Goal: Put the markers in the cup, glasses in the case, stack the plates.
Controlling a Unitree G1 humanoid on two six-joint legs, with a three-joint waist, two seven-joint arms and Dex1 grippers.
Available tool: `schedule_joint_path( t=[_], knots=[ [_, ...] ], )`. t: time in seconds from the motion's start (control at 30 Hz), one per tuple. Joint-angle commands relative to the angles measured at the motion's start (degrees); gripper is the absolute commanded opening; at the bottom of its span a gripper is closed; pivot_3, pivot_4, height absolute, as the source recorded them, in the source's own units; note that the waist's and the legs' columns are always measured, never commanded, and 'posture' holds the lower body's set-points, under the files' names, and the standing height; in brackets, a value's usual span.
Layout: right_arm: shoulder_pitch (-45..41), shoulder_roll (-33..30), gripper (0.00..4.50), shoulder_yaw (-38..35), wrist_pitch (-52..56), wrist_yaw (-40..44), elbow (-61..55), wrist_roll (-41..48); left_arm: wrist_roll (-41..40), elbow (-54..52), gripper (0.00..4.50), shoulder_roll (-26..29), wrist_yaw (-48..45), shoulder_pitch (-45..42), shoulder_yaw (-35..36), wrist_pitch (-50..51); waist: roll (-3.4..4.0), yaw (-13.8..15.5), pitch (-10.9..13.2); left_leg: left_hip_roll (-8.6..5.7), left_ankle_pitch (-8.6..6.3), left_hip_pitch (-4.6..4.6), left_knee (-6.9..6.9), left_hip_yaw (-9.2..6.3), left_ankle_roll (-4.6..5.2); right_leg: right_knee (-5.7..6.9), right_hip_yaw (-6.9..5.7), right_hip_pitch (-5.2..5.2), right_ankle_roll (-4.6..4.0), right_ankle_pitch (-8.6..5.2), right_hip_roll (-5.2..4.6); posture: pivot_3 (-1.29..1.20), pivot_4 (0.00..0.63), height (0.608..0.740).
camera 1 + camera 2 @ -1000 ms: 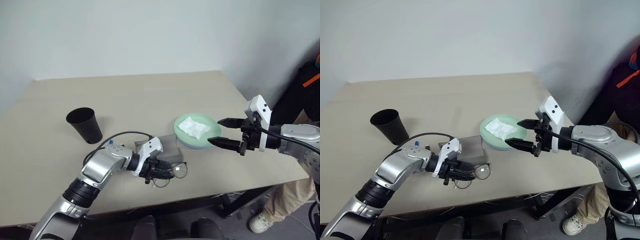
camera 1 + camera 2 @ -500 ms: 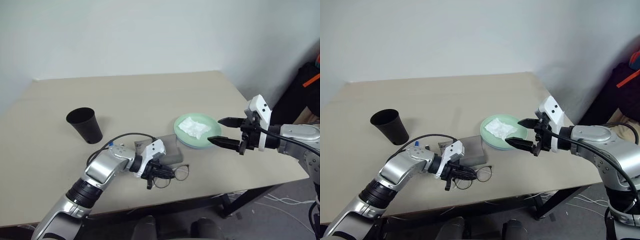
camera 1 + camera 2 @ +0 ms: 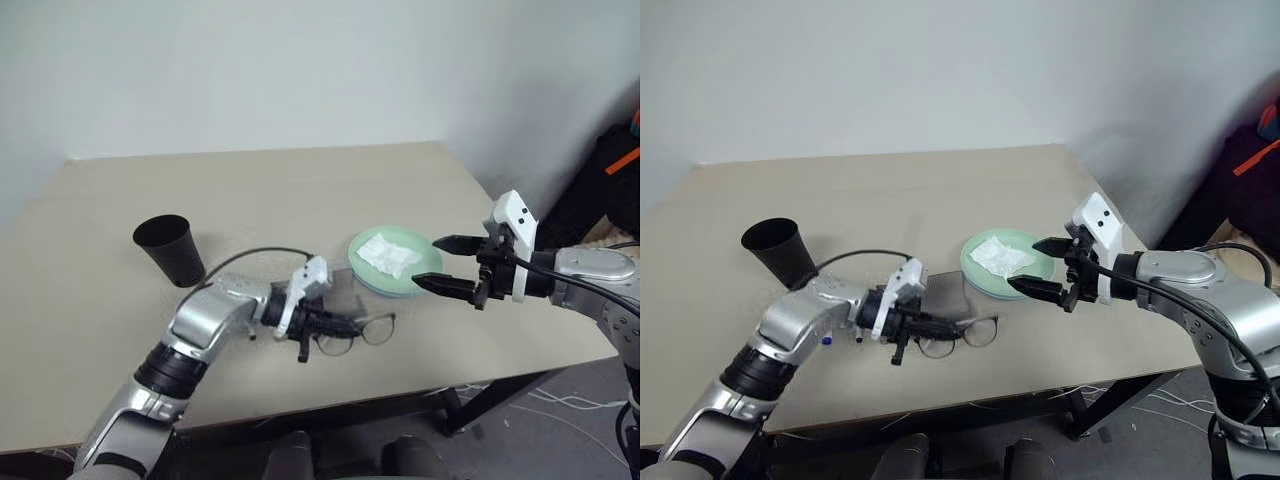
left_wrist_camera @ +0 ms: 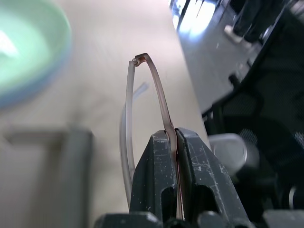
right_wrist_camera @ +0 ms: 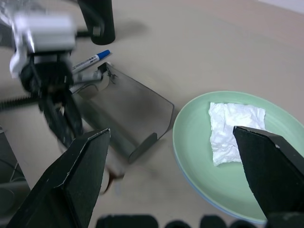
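1. The left gripper point(image 3: 335, 325) sits low and centre in the left eye view, with its two black fingers point(image 4: 156, 175) pressed together on the front frame of the wire-rimmed glasses point(image 3: 362, 331).
2. The glasses hang out to the right of that gripper, lenses toward the frame's centre, just above the beige table point(image 3: 300, 200).
3. The right gripper point(image 3: 442, 263) hovers at the right of the frame with its jaws spread wide and nothing between them, beside the right rim of the plates.
4. The pale mint green plate point(image 3: 420, 262) lies right of centre, stacked on the light blue plate point(image 5: 202, 199), whose edge peeks out underneath.
5. A crumpled white tissue point(image 3: 388, 253) lies on the green plate.
6. The grey case point(image 5: 128, 114) rests on the table between the left gripper and the plates, just left of the plates, lid open.
7. The black cup point(image 3: 170, 250) stands upright at the left of the frame, well apart from the plates.
8. A marker with a blue cap point(image 5: 92, 59) lies on the table just beside the case, on the cup's side.
9. Something dark with an orange stripe point(image 3: 622, 160) shows at the right edge.
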Motion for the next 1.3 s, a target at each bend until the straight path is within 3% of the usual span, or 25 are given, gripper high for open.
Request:
schedule_joint_path(
  t=[0.03, 0.33, 0.43, 0.97, 1.3],
  knots=[
    [-2.19, 0.21, 4.50, -0.63, -1.53, -0.24, -0.07, -0.41, -0.63, 6.84, 0.04, 0.72, -3.11, -5.05, 3.89, -3.67, 0.00, 0.00, 0.00, -0.01, 0.00, 0.00, 0.00, 0.00, 0.00, 0.00, 0.00, 0.01, 0.00, 0.00, 0.00, 0.00, 0.000, 0.740],
    [-2.91, 0.66, 4.50, 0.13, -2.07, -0.54, 0.34, -0.42, 8.26, 28.62, 0.04, 0.50, -5.58, -12.41, 4.67, -23.41, 0.00, 0.01, 0.00, -0.02, 0.00, -0.02, 0.00, 0.00, 0.01, -0.02, 0.00, 0.01, 0.00, 0.00, -0.01, 0.00, 0.000, 0.740],
    [-2.92, 0.58, 4.50, 0.02, -2.07, -0.61, 0.35, -0.40, 9.19, 31.89, 0.04, 0.45, -8.08, -12.92, 4.21, -25.22, -0.01, 0.01, 0.01, -0.02, 0.00, -0.04, -0.01, 0.01, 0.01, -0.02, 0.00, -0.01, 0.00, 0.00, -0.01, 0.00, 0.000, 0.740],
    [-2.72, -0.10, 4.50, -0.63, -0.95, -1.34, -2.02, 0.49, 15.13, 33.66, 0.04, -0.51, -12.93, -7.28, 1.42, -29.97, -0.01, 0.03, 0.01, -0.01, -0.01, -0.06, 0.00, 0.01, 0.03, -0.02, -0.01, -0.03, 0.00, 0.00, -0.01, 0.00, 0.000, 0.740],
    [-2.86, -0.29, 4.50, -0.43, -0.45, -1.58, -2.27, 0.44, 13.35, 28.12, 0.04, 0.13, -16.63, -4.16, 1.31, -24.27, 0.00, -0.01, 0.00, -0.01, -0.03, -0.05, 0.00, 0.01, 0.05, -0.02, -0.01, -0.02, 0.00, 0.00, -0.03, 0.00, 0.000, 0.740]
  ],
)
